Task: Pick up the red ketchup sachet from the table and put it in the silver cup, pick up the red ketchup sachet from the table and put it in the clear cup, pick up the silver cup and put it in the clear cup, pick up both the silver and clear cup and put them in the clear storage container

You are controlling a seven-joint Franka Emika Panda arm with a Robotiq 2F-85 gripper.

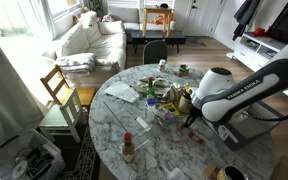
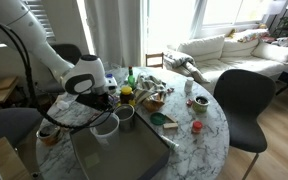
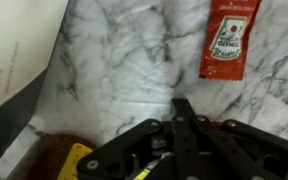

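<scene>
A round marble table (image 1: 174,152) stood in a living room, with a white sofa (image 1: 89,40) behind it and a black chair (image 2: 246,95) drawn up to its edge. Jars and bottles crowded the table's middle, and a red-capped sauce bottle (image 1: 127,150) stood nearer one edge.

The gripper (image 3: 181,104) hung low over the marble with its fingers pressed together. Whether anything thin sat between them could not be told. A red ketchup sachet (image 3: 229,38) lay flat on the marble, near the fingertips but apart from them. How far it lay from the table's edge could not be told from the wrist view.

The clear storage container (image 2: 124,155) sat at the table's edge nearest the camera in an exterior view. Inside it, near its far long side, stood the clear cup (image 2: 106,125) and the silver cup (image 2: 125,113), side by side, close under the arm. The silver cup looked dark inside. What the cups held was too small to tell.
</scene>
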